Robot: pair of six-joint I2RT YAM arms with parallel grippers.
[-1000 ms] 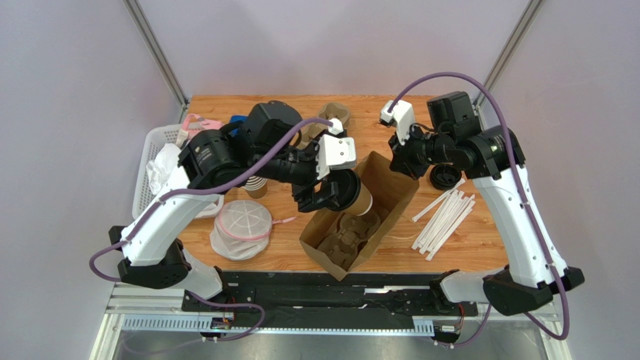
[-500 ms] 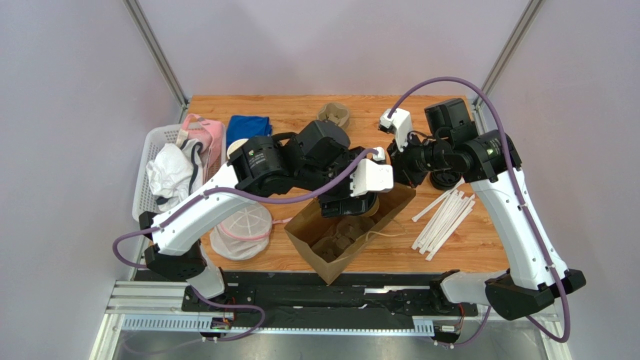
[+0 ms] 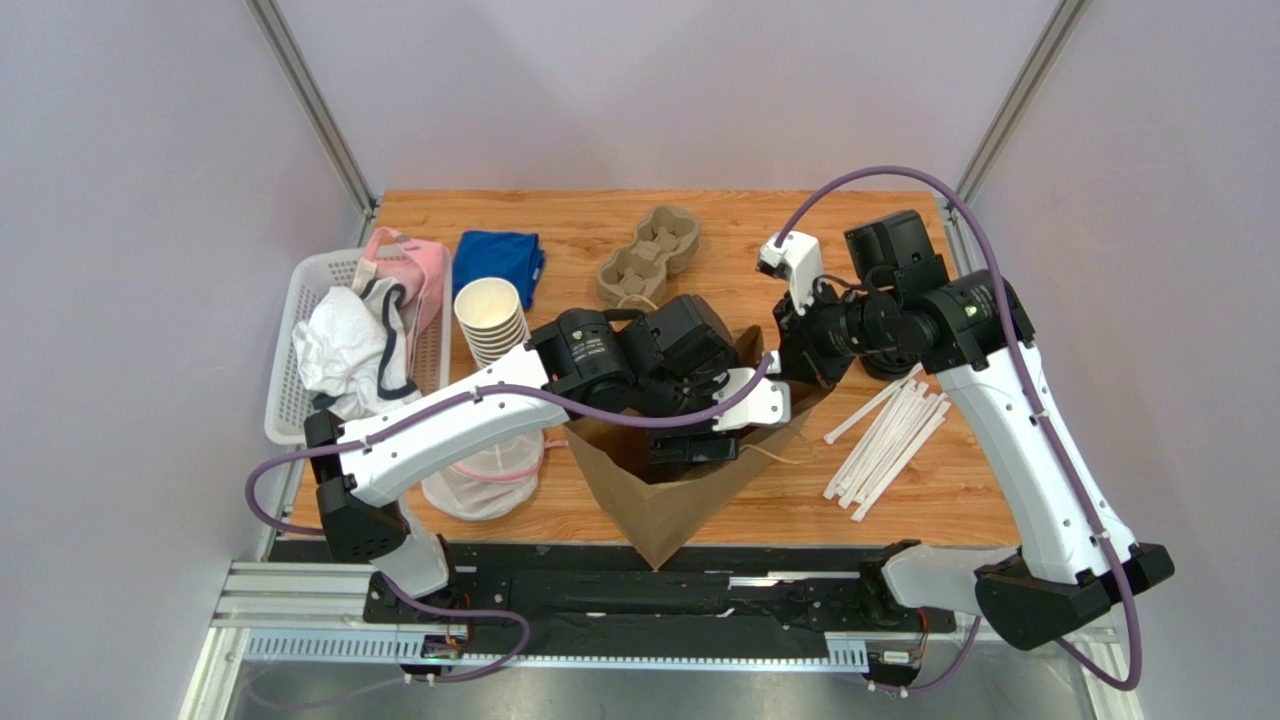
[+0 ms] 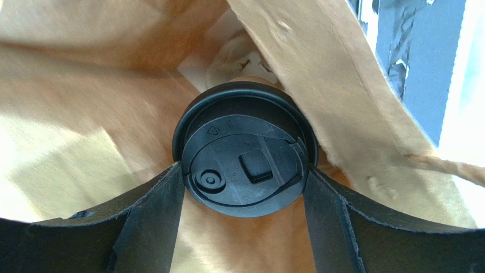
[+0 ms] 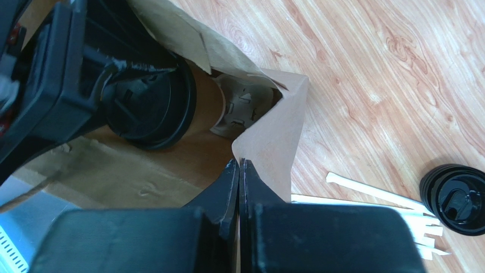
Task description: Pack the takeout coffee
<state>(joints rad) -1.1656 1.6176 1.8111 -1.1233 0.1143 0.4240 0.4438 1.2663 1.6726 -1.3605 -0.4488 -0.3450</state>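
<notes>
overhead, the left end effector (image 3: pixel 694 447) reaches down inside the brown paper bag (image 3: pixel 646 503) near the middle of the tabletop (image 3: pixel 571 218). the right end effector (image 3: pixel 801 365) sits at the bag's far right rim.

from the left wrist, its fingers (image 4: pixel 153 210) are clenched on the takeout coffee (image 4: pixel 245 156), one either side of the black lid, inside the bag.

from the right wrist, the right fingers press together, pinching the bag's edge. the cup's base sits at a pulp carrier (image 5: pixel 245 108).

basket (image 3: pixel 295 333) left edge | cup stack (image 3: pixel 489 318) beside it | blue cloth (image 3: pixel 498 255) | pulp carrier (image 3: pixel 651 255) far side | straws (image 3: pixel 887 443) right
</notes>
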